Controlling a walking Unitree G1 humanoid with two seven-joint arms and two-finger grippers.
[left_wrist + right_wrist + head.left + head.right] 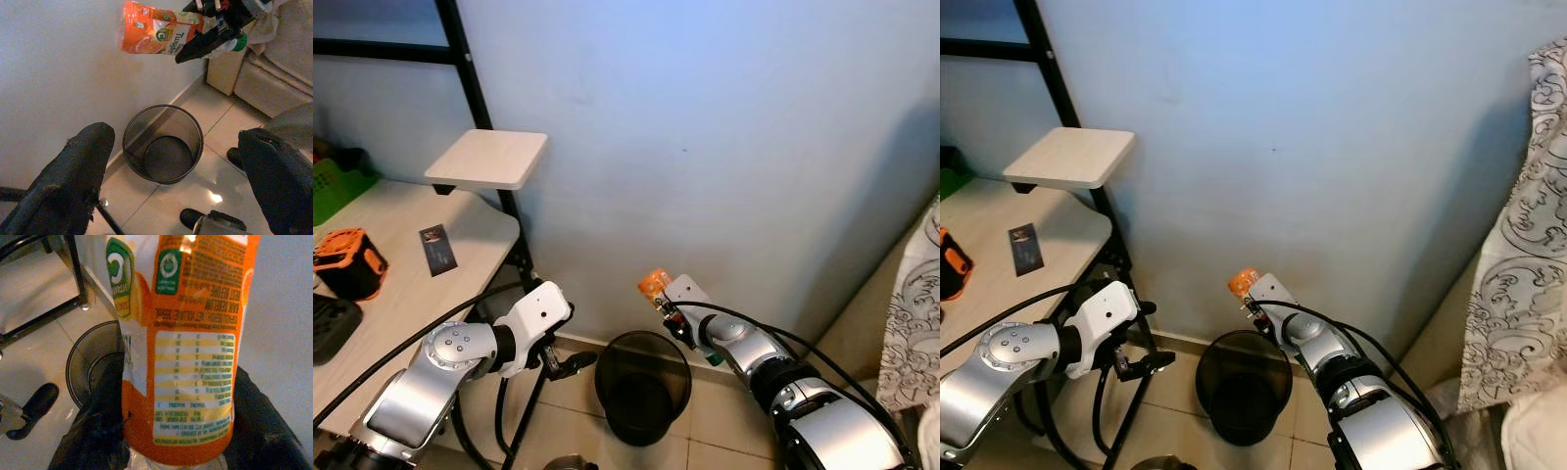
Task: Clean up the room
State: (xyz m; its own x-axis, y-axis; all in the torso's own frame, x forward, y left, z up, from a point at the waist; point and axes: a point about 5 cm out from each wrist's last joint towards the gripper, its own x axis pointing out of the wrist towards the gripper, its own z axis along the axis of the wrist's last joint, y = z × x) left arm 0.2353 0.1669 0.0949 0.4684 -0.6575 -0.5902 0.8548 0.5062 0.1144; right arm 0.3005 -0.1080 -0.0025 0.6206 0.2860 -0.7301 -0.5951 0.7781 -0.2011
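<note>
right gripper (658,299) raised, gripping orange bottle (159,34)

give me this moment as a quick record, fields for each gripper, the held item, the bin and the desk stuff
right gripper: shut on the orange juice bottle, held up near the wall, above the bin
held item: orange juice bottle, orange label, looks empty
left gripper: jaws open, holding nothing, raised just past the desk edge
bin: black mesh bin on the tiled floor against the wall, nothing visible inside
desk: light desk carrying an orange-and-black box and a small dark card
next step (guess): release the bottle into the bin
</note>
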